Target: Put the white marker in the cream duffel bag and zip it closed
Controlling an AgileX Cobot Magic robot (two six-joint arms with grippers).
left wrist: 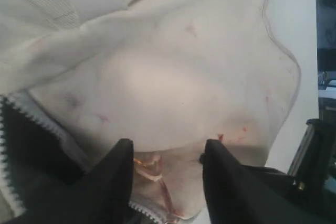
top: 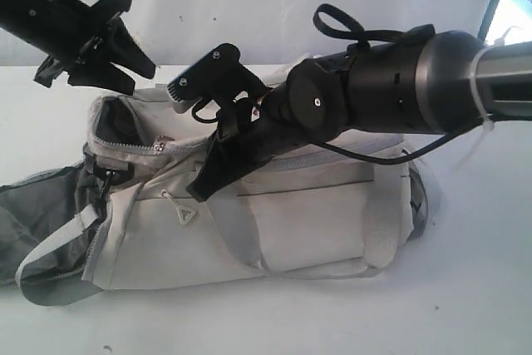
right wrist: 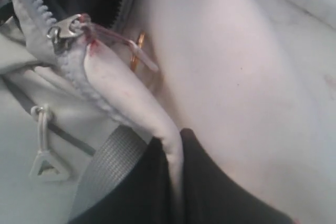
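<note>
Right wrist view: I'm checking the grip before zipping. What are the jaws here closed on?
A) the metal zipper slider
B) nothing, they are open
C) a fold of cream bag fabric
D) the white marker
C: the right gripper has its jaws pinched on a fold of the cream duffel bag, while the zipper slider sits untouched further along the edge.

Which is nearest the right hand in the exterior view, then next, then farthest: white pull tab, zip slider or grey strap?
1. White pull tab: just below the right hand, on the front of the cream duffel bag.
2. Zip slider: up-left of it, at the opening's end.
3. Grey strap: farthest, at the bag's lower-left end.
</note>
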